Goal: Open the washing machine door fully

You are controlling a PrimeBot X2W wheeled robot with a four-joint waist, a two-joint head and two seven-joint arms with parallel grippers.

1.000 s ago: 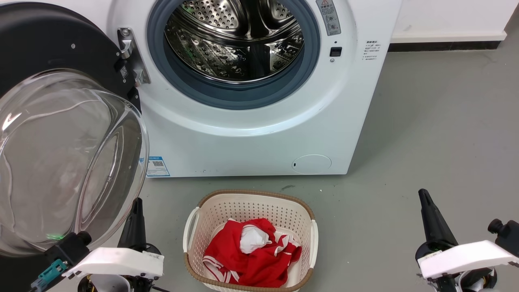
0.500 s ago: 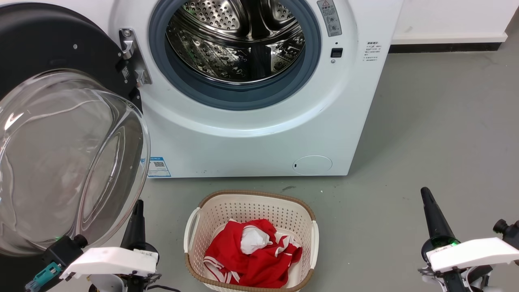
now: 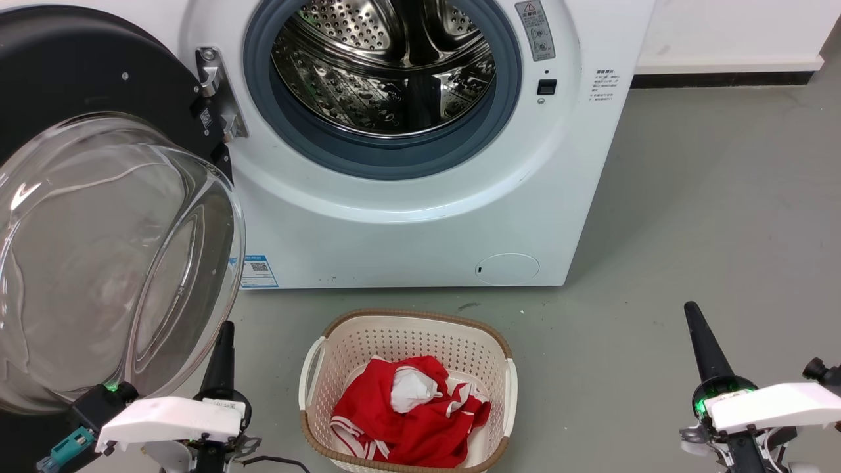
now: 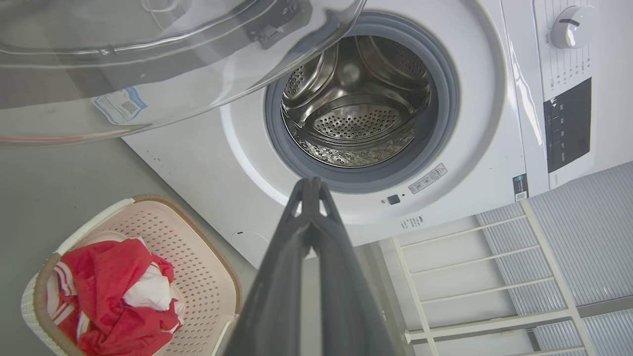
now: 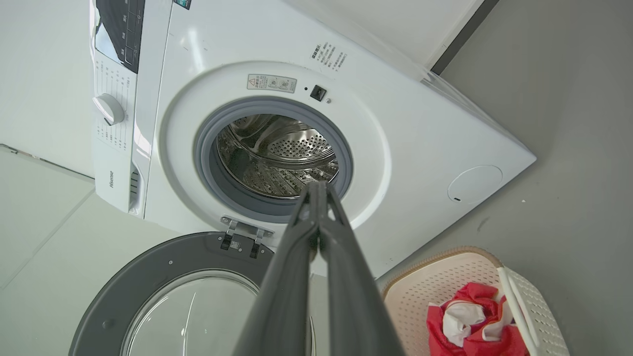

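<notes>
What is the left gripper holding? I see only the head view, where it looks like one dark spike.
Observer: Nothing. Its wrist view shows the left gripper shut and empty.
Operator: And the right one?
Observer: The right gripper is shut and empty too, by its wrist view.
Operator: Is there a program dial?
Observer: Yes, the left wrist view shows a white dial at the top of the washing machine.

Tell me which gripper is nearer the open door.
The left gripper: its shut fingers rise beside the glass bowl of the washing machine door; the right gripper stands beyond the laundry basket.
</notes>
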